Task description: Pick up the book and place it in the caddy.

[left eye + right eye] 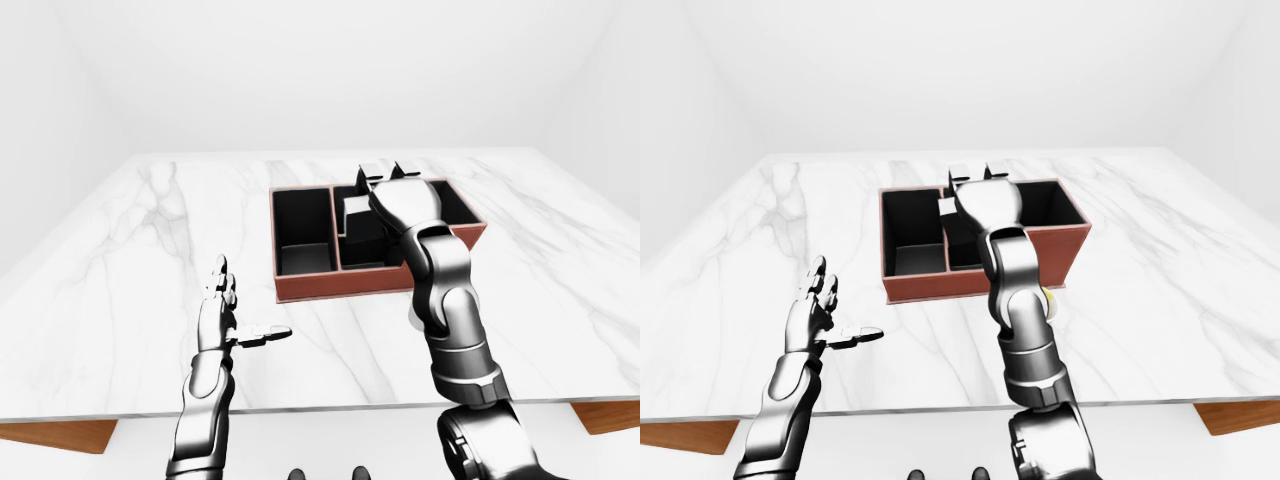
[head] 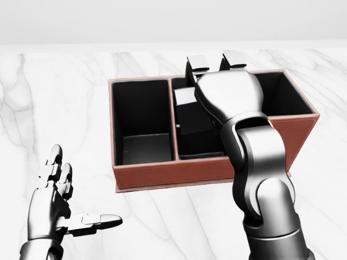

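Note:
The caddy (image 2: 142, 177) is a red-brown box with black compartments, standing on the white marble table (image 2: 59, 97). The book (image 2: 190, 112), dark with a pale edge, hangs tilted in the caddy's middle compartment. My right hand (image 2: 214, 65) reaches over the caddy from the lower right, shut on the book; its palm and wrist hide most of the book. In the left compartment lies only a dark floor (image 2: 146, 147). At the lower left of the head view my left hand (image 2: 76, 195) hovers over the table, fingers spread and open, holding nothing.
The marble table's near edge (image 1: 300, 405) runs along the bottom of the left-eye view, with wooden corners below it. White walls stand beyond the table's far edge. My right forearm (image 2: 260, 179) crosses the caddy's near wall.

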### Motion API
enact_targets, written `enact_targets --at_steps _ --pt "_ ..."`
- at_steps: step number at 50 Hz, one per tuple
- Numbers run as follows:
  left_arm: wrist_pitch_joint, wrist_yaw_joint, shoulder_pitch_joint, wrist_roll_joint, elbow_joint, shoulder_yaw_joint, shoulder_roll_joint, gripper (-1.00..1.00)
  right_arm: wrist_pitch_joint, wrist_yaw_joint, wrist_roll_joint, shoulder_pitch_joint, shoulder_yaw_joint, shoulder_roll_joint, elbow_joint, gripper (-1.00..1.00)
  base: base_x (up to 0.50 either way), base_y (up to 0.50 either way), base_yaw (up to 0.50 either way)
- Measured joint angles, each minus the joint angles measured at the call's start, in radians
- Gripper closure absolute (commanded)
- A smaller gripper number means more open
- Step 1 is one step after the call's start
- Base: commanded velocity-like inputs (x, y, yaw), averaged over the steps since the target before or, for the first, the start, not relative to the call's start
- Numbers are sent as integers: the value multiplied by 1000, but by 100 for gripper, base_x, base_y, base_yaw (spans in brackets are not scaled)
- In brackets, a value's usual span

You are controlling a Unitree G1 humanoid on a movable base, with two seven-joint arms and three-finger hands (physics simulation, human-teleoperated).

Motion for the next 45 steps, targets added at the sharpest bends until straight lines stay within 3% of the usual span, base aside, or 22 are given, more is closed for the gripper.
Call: enact_targets --at_steps 45 --pt "-4 1 -2 -4 6 1 1 -100 0 -148 53 -21 1 -14 173 100 0 0 0"
